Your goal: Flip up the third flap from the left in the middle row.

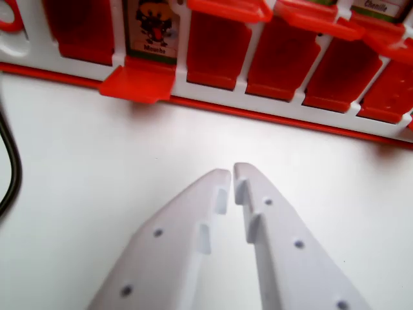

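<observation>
A red and white game board (213, 106) runs across the top of the wrist view, tilted down to the right. Its nearest row holds several red flaps (218, 50) lying flat. One flap (137, 82) at the wrist view's left is swung out toward me, showing a picture card (152, 29) behind it. More raised flaps (310, 16) stick out in the row above. My white gripper (232, 173) hovers over the bare white table, short of the board's front edge. Its fingertips nearly touch and nothing is between them.
A black cable (10, 168) curves along the wrist view's left edge on the white table (97, 168). A red curved piece (8, 19) shows at the top left corner.
</observation>
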Robot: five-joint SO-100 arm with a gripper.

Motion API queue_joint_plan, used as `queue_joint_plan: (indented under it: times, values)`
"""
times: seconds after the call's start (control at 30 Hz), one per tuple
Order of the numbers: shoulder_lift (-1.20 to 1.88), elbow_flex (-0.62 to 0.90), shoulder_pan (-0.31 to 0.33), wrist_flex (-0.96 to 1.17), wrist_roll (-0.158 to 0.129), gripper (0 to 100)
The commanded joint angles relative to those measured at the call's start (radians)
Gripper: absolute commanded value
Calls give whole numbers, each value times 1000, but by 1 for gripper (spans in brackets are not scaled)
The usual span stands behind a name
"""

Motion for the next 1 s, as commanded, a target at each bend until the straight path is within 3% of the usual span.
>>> queue_joint_plan:
  times: [0.0,0.97]
  values:
    - [-26,-141,-6,-23,5,0]
    - [-295,-373,-21,-57,-5,0]
